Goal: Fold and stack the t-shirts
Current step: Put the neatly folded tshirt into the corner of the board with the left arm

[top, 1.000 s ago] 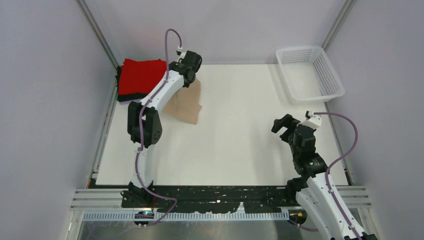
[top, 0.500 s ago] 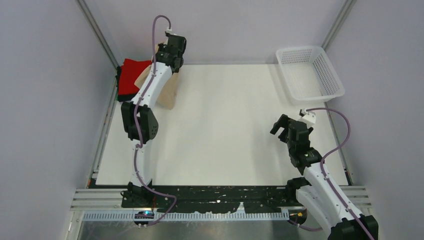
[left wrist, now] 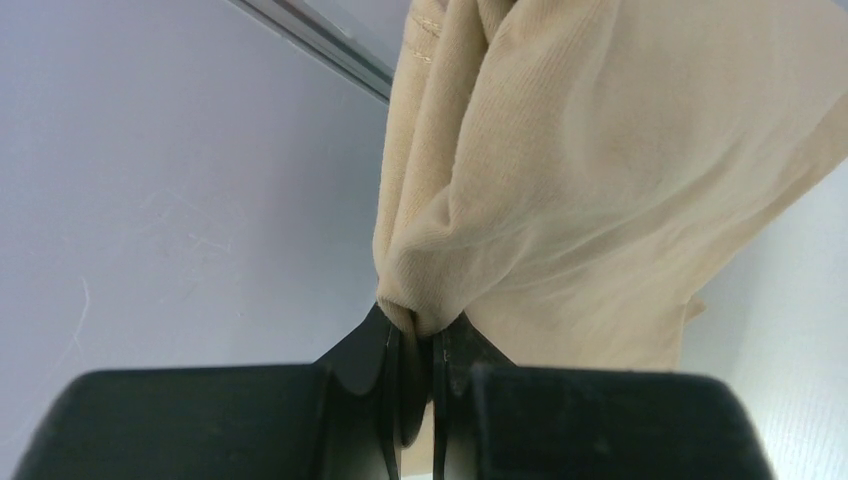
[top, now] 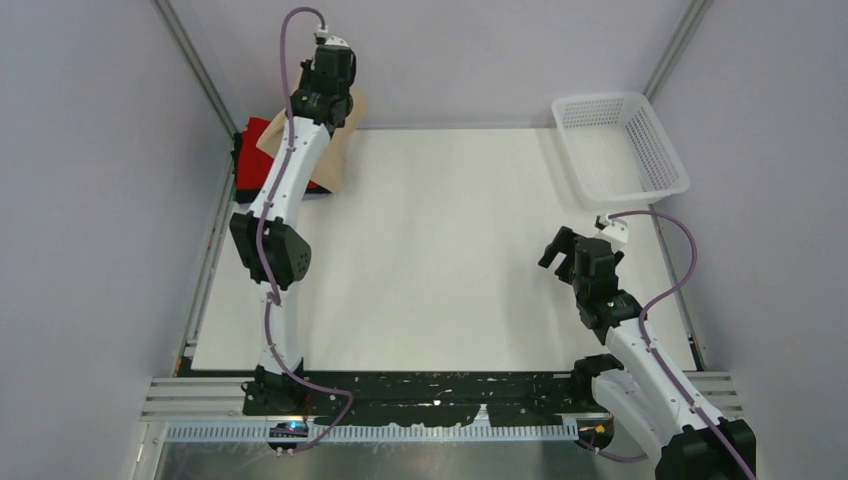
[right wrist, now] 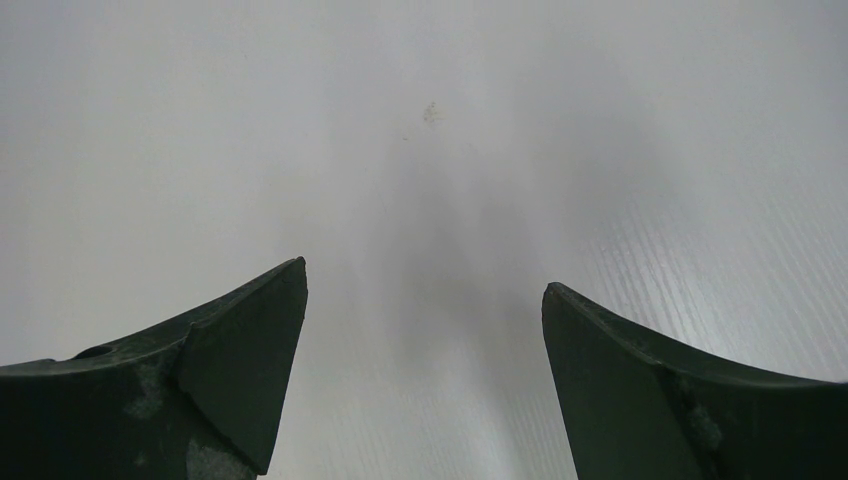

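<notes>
The left gripper (left wrist: 418, 345) is clenched on a bunched fold of the beige t-shirt (left wrist: 560, 180), which hangs from the pinch at the far-left corner of the table (top: 450, 260), close to the back wall. What the coming move seems to turn on is how this cloth lies relative to the red t-shirt (top: 258, 138). From above, the red one lies flat just to the left of the gripper and nearer the arms, below it. The beige cloth trails from the gripper toward the near side, its long axis running roughly far to near, so part of it overlaps the red and part hangs off its right edge toward the open table. The left arm alone is in reach. The right gripper (right wrist: 424, 278) stands with its jaws spread wide and nothing between them, over bare table well apart on the right side, near the white mesh basket (top: 600, 100). Much is hidden — the left arm covers the middle of the beige t-shirt, so I cannot tell whether its lower edge rests on the red cloth or hangs clear, nor how neatly it is folded. A dark sliver (top: 240, 152) beside the red may be another shirt beneath it, though too little of it shows to say.
</notes>
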